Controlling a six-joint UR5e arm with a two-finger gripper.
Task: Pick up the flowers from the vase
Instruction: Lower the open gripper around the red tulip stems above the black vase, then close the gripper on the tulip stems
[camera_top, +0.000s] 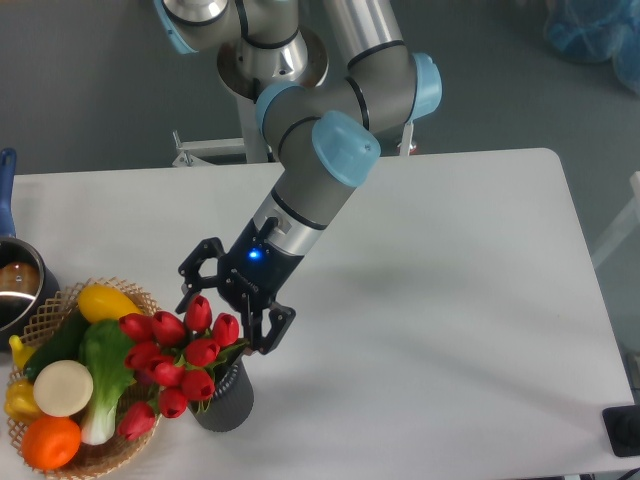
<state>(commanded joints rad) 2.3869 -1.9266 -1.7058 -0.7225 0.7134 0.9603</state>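
1 basket (140, 440), woven wicker, sits at the near left edge of the table (450, 330). It holds toy vegetables: 1 orange piece (51, 442) nearest, 1 white round piece (62, 387) above it, 1 green leafy piece (107, 368) with a white stalk, 1 dark green piece (60, 343), 1 yellow piece (106, 301) at the far rim, and yellow bits (20, 397) at the left rim.

1 vase (228, 396), dark grey and ribbed, stands upright just right of the basket, touching or nearly touching it. The flowers (175, 356), red tulip buds with green leaves, sit in the vase and lean left over the basket; about 9 buds can be counted.

1 gripper (230, 304), black with a blue light on its body, hangs tilted above the topmost buds. Its 2 fingers are spread wide, 1 finger (196, 277) at the left above the bunch, the other (272, 330) at the right beside the upper right bud. It grips nothing; whether a fingertip touches a bud cannot be told.

1 pot (18, 285) with a blue handle (7, 190) lies at the left edge, beyond the basket.

1 arm (330, 160), grey with light blue joint caps, slopes from the gripper up to its white base (270, 110) behind the table's far edge.
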